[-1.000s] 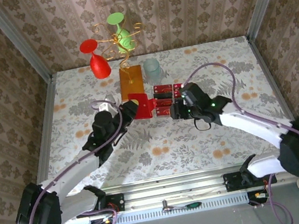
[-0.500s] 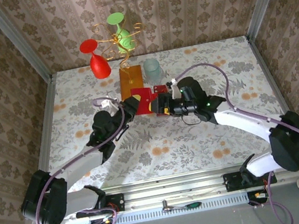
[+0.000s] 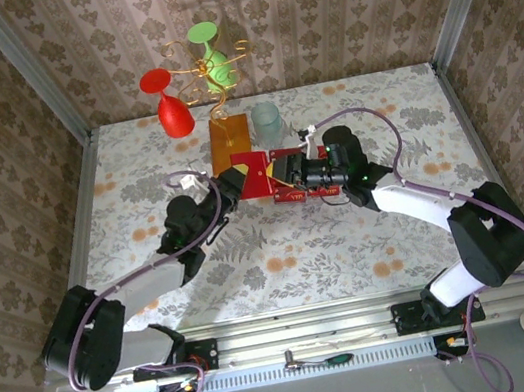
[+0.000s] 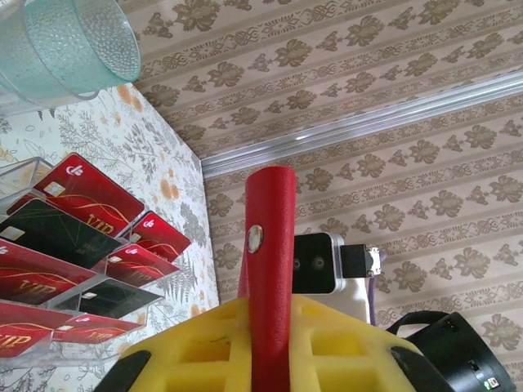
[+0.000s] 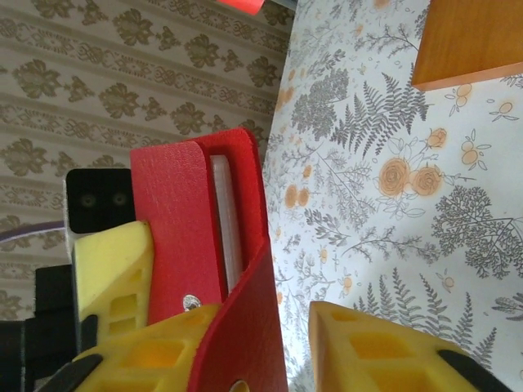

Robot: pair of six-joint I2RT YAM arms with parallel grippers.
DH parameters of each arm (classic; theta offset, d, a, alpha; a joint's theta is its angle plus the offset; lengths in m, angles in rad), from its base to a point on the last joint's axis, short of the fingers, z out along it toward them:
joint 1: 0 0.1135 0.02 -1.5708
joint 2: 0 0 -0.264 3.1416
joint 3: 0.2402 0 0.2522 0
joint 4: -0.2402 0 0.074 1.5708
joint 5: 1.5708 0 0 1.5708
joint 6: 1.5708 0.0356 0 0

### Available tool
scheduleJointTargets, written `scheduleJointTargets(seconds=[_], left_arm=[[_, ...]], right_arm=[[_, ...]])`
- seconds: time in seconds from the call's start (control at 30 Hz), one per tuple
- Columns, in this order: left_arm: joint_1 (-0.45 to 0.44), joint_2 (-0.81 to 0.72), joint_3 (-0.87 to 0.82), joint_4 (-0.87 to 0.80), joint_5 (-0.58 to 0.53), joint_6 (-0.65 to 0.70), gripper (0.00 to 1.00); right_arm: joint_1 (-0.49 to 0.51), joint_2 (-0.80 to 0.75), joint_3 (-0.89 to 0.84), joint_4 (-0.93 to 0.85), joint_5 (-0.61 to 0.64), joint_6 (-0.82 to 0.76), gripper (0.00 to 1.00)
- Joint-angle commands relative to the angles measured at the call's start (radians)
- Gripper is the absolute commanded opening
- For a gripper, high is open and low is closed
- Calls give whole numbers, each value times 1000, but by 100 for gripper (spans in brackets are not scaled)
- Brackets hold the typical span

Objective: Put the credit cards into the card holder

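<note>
My left gripper is shut on the red card holder and holds it up off the table. From the left wrist the holder stands edge-on between the yellow pads, snap dot showing. My right gripper meets it from the right. The holder's flap hangs open between the right gripper's fingers, lying against the left pad with a gap to the other, and a pale inside shows. The red credit cards sit in a clear tiered stand under the right arm.
A teal plastic cup and an orange block with a gold wire rack holding a red glass and a green one stand behind the holder. Patterned walls close the table on three sides.
The right gripper moved left from over the card stand to the holder, and its jaws narrowed around the open flap. The left gripper carried the holder slightly up and back.
</note>
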Motion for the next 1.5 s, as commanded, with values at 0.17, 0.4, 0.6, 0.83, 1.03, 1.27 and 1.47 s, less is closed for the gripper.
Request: scheduleJointTargets(seconds=[0.17,0.4,0.6,0.83,1.03,1.27,1.47], left_arm=[[-8,24,11,127,11,-38,0],[-9,29,16,134,12,-45,0],[-8,29,11,137,10,-46,0],[-9,37,12,150,11,-53,0],[-9,48,17,160,16,-59,0],[-10,58,17,163,17,-60,0],[-8,49,-3,123,18,-16,35]], right_arm=[[-10,24,-26,91,-63,35,25],[-16,23,-53,126,-69,53,19],[-20,25,-58,163,-97,63,15],[-26,45,-52,248,-174,93,18],[-27,66,-38,284,-228,109,13],[-26,73,-38,328,-258,128,0],[-30,43,-63,283,-238,103,0]])
